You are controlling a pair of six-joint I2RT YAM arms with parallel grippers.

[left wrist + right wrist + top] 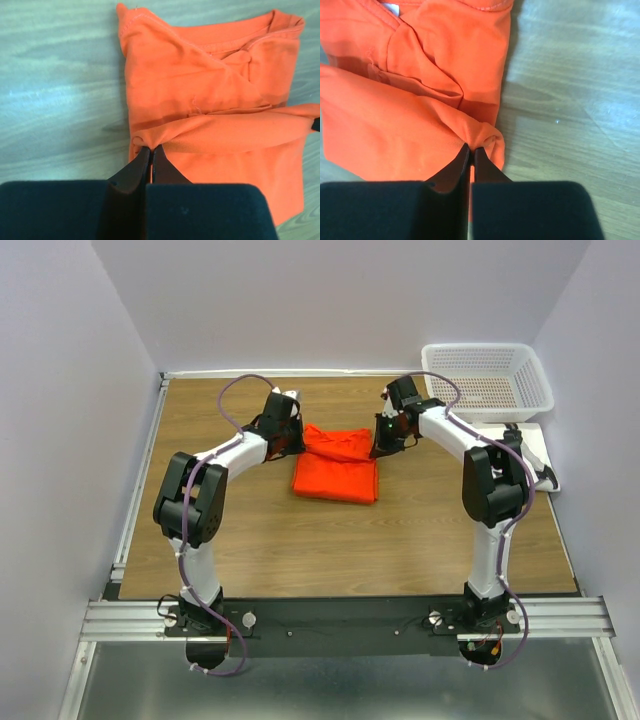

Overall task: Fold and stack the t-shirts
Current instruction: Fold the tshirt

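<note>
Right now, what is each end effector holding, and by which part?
Both grip the bright orange-red cloth t-shirt: the left end effector pinches a raised fold at its left edge, the right end effector the same fold at its right edge.

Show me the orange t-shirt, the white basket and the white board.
t-shirt (pixel 335 478), top view, middle of the folded cloth.
basket (pixel 485 380), top view, its mesh floor.
board (pixel 532 440), top view, bare far part.
</note>
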